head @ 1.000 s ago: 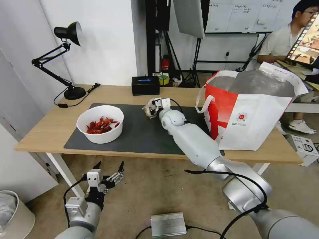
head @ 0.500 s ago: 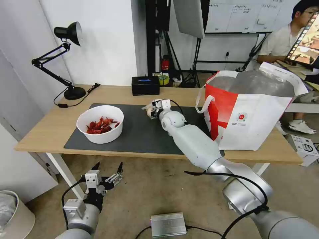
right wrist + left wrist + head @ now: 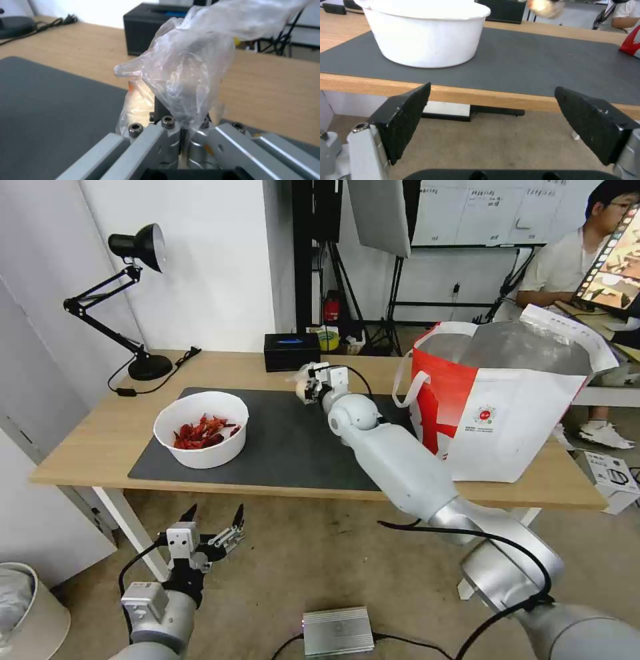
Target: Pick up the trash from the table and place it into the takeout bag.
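my right pincer (image 3: pixel 307 388) is clamped on the small clear bag (image 3: pixel 186 82), holding it in the air above the far edge of the dark mat (image 3: pixel 280 443) — near the black box (image 3: pixel 291 351). the takeout bag (image 3: pixel 513 407) stands open on the table (image 3: pixel 93 440) to my right. the white bowl (image 3: pixel 201 429) of red shells sits on the mat. my left pincer (image 3: pixel 212 513) hangs below the table edge — fingers apart.

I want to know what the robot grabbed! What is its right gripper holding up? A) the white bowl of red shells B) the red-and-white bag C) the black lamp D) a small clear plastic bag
D: the right gripper is shut on the small clear bag, lifted above the grey mat, while the white bowl sits untouched.
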